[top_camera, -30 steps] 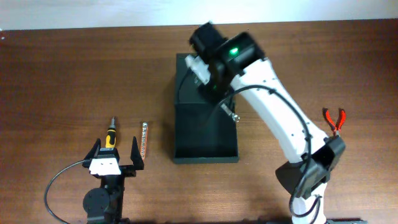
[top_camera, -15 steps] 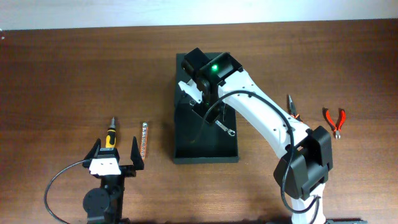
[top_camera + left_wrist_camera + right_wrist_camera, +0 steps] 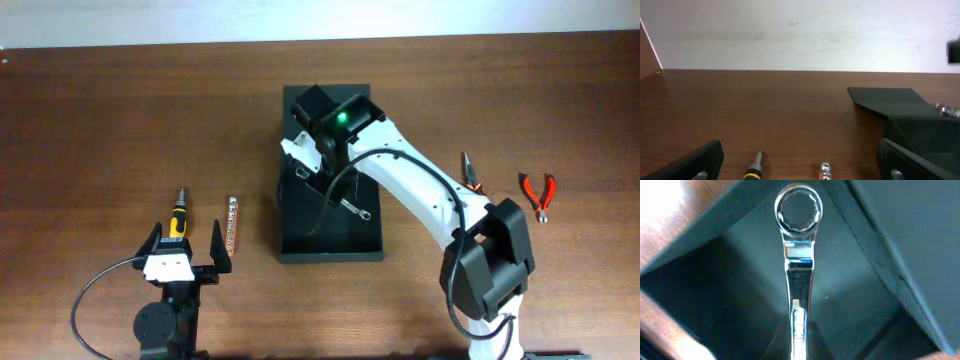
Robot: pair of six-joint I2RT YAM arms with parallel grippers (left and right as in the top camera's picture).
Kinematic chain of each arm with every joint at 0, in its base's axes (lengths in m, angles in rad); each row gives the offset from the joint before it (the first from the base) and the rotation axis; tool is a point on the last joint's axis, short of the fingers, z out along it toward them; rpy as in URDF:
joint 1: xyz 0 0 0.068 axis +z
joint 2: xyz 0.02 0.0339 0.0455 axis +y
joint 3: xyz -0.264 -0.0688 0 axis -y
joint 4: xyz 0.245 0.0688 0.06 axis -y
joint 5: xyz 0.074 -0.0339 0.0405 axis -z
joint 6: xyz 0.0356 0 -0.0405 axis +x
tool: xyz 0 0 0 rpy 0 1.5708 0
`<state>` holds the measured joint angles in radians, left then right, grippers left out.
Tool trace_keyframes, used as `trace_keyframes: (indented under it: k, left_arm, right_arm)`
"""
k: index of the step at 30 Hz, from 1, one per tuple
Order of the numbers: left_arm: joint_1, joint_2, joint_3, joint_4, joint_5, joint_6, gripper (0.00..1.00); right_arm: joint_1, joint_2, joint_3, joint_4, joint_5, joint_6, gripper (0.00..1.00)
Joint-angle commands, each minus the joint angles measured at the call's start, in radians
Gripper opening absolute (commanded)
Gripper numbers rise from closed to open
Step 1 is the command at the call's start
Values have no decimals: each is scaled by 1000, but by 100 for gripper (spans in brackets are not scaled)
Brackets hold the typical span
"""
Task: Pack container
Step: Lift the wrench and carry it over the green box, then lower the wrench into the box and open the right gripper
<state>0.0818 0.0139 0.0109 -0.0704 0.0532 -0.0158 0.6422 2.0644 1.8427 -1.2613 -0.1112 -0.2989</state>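
One silver ring-ended metal wrench (image 3: 799, 255) clamped in right pincer (image 3: 799, 342); dark matte rectangular box container (image 3: 730, 295) directly beneath. Left pincer (image 3: 187, 243) spread wide, well apart.

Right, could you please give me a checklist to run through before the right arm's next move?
1. Right tool shut on wrench: ok.
2. Wrench over container interior: ok.
3. Wrench resting on container floor: cannot tell.
4. Lid flap folded back, opening unobstructed: ok.
5. Left tool open, apart from container: ok.
6. Screwdriver packed: not ok, lies on table.
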Motion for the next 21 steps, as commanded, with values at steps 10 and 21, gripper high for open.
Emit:
trace_keyframes:
  k: [10, 21]
  left_arm:
    - [6, -7, -2, -6, 11, 5, 99]
    - [6, -7, -2, -6, 11, 5, 99]
  right_arm:
    - [6, 7, -48, 50, -10, -18, 4]
    - [6, 11, -125, 105, -10, -7, 4]
